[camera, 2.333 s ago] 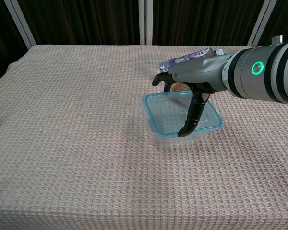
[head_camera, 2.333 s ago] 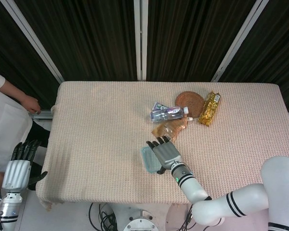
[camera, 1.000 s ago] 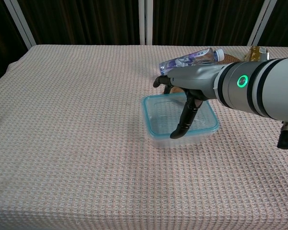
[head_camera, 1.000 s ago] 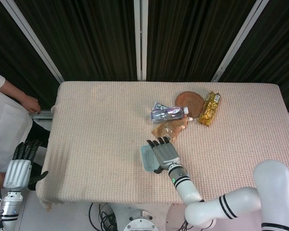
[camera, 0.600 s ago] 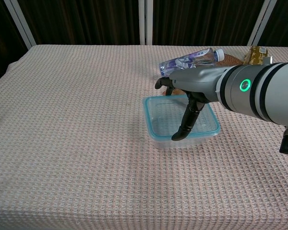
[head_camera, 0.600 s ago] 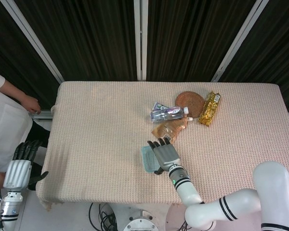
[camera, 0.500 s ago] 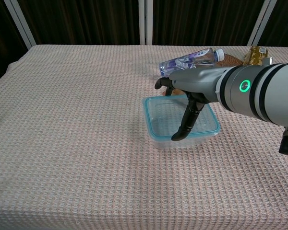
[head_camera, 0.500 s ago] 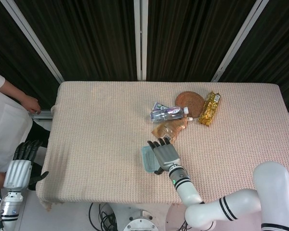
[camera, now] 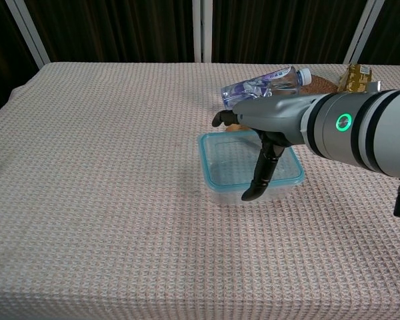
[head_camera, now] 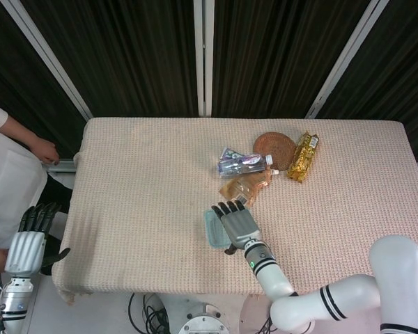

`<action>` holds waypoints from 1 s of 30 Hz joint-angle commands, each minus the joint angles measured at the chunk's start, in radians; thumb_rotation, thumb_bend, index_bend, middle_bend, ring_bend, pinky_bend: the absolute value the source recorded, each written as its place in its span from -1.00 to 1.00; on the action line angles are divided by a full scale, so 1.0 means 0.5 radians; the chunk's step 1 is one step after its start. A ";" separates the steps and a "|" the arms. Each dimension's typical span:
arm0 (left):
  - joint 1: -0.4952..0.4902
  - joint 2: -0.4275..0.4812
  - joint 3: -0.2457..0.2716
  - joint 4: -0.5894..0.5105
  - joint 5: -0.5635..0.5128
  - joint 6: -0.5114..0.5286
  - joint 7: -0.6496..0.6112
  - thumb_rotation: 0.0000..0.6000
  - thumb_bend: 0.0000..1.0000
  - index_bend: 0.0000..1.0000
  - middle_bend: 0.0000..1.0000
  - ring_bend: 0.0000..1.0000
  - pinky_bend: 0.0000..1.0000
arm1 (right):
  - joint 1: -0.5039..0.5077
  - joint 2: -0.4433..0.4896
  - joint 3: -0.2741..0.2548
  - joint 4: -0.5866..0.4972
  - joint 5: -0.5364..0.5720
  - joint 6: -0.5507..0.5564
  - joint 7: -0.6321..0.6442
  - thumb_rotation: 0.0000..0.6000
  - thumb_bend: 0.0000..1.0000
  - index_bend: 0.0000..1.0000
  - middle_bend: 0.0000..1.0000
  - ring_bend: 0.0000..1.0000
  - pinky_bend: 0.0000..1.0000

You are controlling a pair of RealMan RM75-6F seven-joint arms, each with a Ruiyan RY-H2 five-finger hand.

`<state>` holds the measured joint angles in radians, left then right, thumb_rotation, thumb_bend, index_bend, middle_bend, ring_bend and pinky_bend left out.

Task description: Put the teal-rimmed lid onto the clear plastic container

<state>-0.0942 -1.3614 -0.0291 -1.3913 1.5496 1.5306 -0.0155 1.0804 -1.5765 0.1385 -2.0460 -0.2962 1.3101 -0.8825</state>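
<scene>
The teal-rimmed lid [camera: 227,162] lies flat on top of the clear plastic container [camera: 221,195] near the table's middle front. My right hand [camera: 270,120] hangs over the lid with its fingers spread. Its thumb [camera: 259,180] reaches down to the lid's front rim. In the head view the same hand [head_camera: 238,224] covers most of the lid [head_camera: 212,230]. My left hand [head_camera: 29,236] hangs off the table's left side, with straight fingers and nothing in it.
Behind the container lie a water bottle [camera: 263,83], an orange pouch [head_camera: 245,186], a round brown mat [head_camera: 274,148] and a gold packet [head_camera: 303,156]. A person in white [head_camera: 7,167] stands at the table's left edge.
The lid, earlier skewed to the right over the container, now sits squarely on it. My right thumb is still at the lid's front rim. The left hand is unmoved.
</scene>
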 commanded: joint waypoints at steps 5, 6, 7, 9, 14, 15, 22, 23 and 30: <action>0.006 0.009 0.001 -0.028 -0.002 0.009 0.024 1.00 -1.00 -0.79 -0.87 -1.00 -1.00 | -0.075 0.120 -0.082 -0.138 -0.259 -0.035 0.062 1.00 -1.00 -1.00 -0.91 -1.00 -1.00; 0.007 0.010 0.001 -0.031 -0.003 0.009 0.029 1.00 -1.00 -0.79 -0.87 -1.00 -1.00 | -0.091 0.139 -0.102 -0.158 -0.304 -0.035 0.076 1.00 -1.00 -1.00 -0.87 -1.00 -1.00; 0.008 0.012 0.002 -0.037 -0.004 0.009 0.036 1.00 -1.00 -0.79 -0.87 -1.00 -1.00 | -0.107 0.157 -0.125 -0.172 -0.350 -0.043 0.086 1.00 -1.00 -1.00 -0.81 -1.00 -1.00; 0.010 0.013 0.003 -0.047 -0.003 0.011 0.045 1.00 -1.00 -0.79 -0.87 -1.00 -1.00 | -0.118 0.168 -0.146 -0.172 -0.387 -0.071 0.097 1.00 -1.00 -1.00 -0.75 -1.00 -1.00; 0.019 0.015 0.007 -0.065 -0.002 0.022 0.064 1.00 -1.00 -0.79 -0.87 -1.00 -1.00 | -0.102 0.136 -0.151 -0.101 -0.374 -0.164 0.096 1.00 -1.00 -1.00 -0.70 -1.00 -1.00; 0.021 0.016 0.008 -0.067 -0.004 0.023 0.065 1.00 -1.00 -0.79 -0.87 -1.00 -1.00 | -0.100 0.129 -0.148 -0.089 -0.372 -0.178 0.099 1.00 -1.00 -1.00 -0.70 -1.00 -1.00; 0.026 0.019 0.008 -0.066 -0.010 0.022 0.061 1.00 -1.00 -0.79 -0.87 -1.00 -1.00 | -0.086 0.083 -0.135 -0.034 -0.408 -0.217 0.103 1.00 -1.00 -1.00 -0.70 -1.00 -1.00; 0.026 0.018 0.008 -0.065 -0.009 0.022 0.060 1.00 -1.00 -0.79 -0.87 -1.00 -1.00 | -0.082 0.078 -0.136 -0.031 -0.400 -0.219 0.095 1.00 -1.00 -1.00 -0.69 -1.00 -1.00; 0.027 0.012 0.009 -0.048 -0.011 0.018 0.044 1.00 -1.00 -0.79 -0.87 -1.00 -1.00 | -0.084 0.063 -0.172 -0.030 -0.344 -0.208 0.062 1.00 -1.00 -1.00 -0.66 -1.00 -1.00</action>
<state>-0.0804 -1.3554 -0.0246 -1.4153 1.5442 1.5395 0.0068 1.0392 -1.5450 0.0534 -2.0611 -0.4689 1.2052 -0.8510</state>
